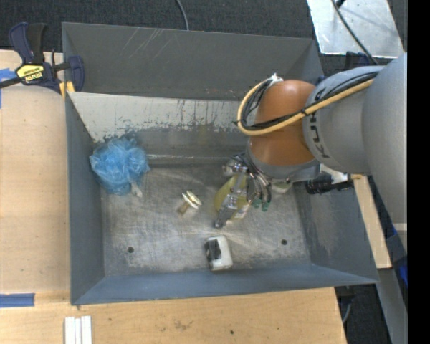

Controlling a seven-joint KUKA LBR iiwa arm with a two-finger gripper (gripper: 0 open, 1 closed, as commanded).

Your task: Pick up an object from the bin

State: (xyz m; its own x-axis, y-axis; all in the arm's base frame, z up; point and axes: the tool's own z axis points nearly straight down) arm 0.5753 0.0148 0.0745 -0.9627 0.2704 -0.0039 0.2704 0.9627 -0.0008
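the arm (365,120) came in over the right rim of the grey bin (186,63), its orange cover (283,124) hanging above the back right part of the floor. the pincer (231,205) pointed down onto the floor a little right of the middle. from where i stood i could not tell whether it was apart or together. right at it, touching or just under its metal, was a yellowish-green thing (225,193); whether that was gripped i could not make out either.

room was tight on the right, where the arm's bulk covered the sloping right wall and the back corner. to the left the floor lay mostly bare: a small gold piece (188,202) sat just beside the pincer, and a blue mesh puff (119,165) rested well apart against the foot of the left wall, near the back. toward the front, a white and black block (218,254) lay near the foot of the front wall, close below the pincer but not touching it. the front left corner was open floor.

any marking on the block was too small to read.
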